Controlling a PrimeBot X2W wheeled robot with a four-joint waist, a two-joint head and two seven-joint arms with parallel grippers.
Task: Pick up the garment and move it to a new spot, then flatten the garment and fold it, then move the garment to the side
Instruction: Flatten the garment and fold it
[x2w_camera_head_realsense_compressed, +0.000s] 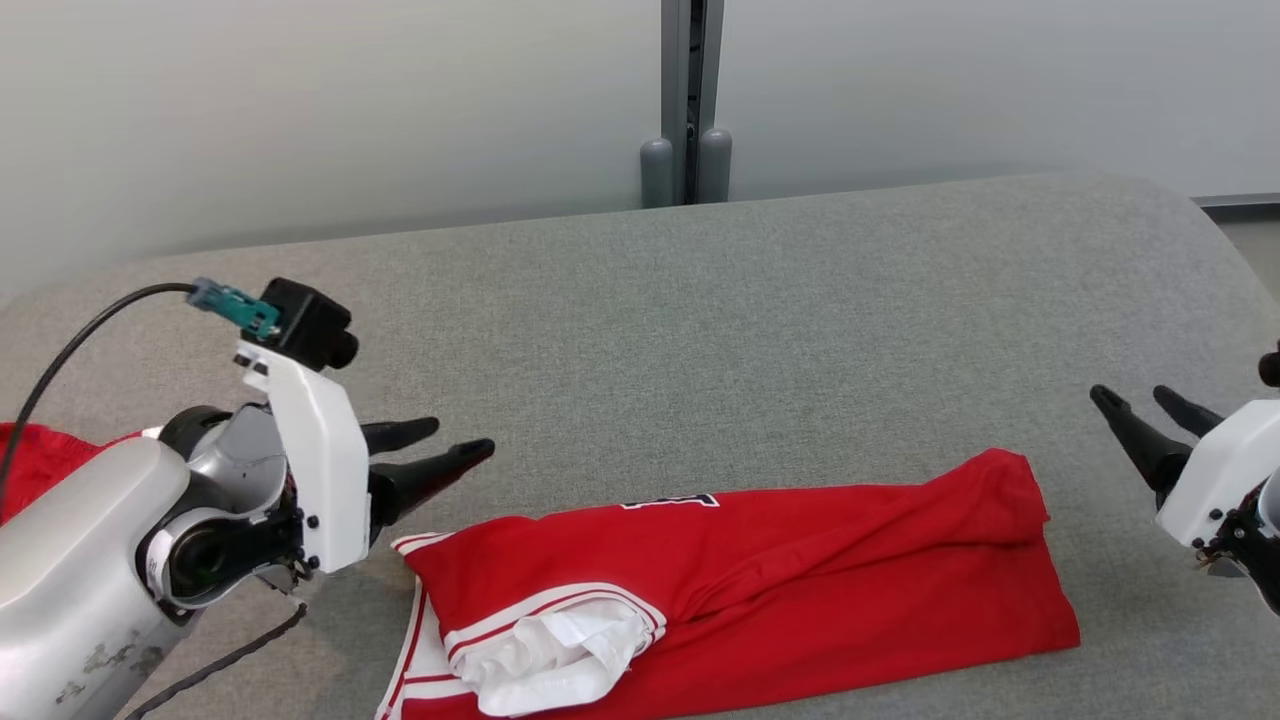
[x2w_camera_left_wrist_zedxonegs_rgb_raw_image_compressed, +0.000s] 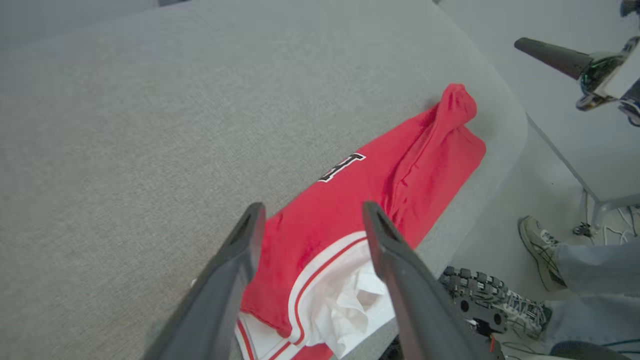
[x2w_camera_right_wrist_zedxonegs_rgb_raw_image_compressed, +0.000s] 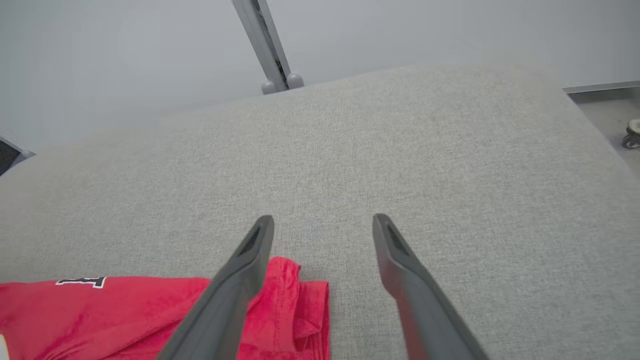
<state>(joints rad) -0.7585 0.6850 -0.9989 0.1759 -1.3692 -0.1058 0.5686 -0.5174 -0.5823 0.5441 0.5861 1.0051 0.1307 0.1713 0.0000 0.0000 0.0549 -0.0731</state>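
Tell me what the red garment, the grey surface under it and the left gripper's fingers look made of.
The garment: thin matte knit, probably synthetic jersey; it drapes in soft folds, with striped trim. The surface: grey woven upholstery, matte, flecked weave, rounded padded-looking edge. The left gripper has dark matte fingers, hard plastic or rubber-coated; cannot tell which.

The garment (x2w_camera_head_realsense_compressed: 760, 580) lies on the table (x2w_camera_head_realsense_compressed: 700, 330) near the front edge, the left gripper (x2w_camera_head_realsense_compressed: 462, 438) by its left end, the right gripper (x2w_camera_head_realsense_compressed: 1128, 392) off its right end.
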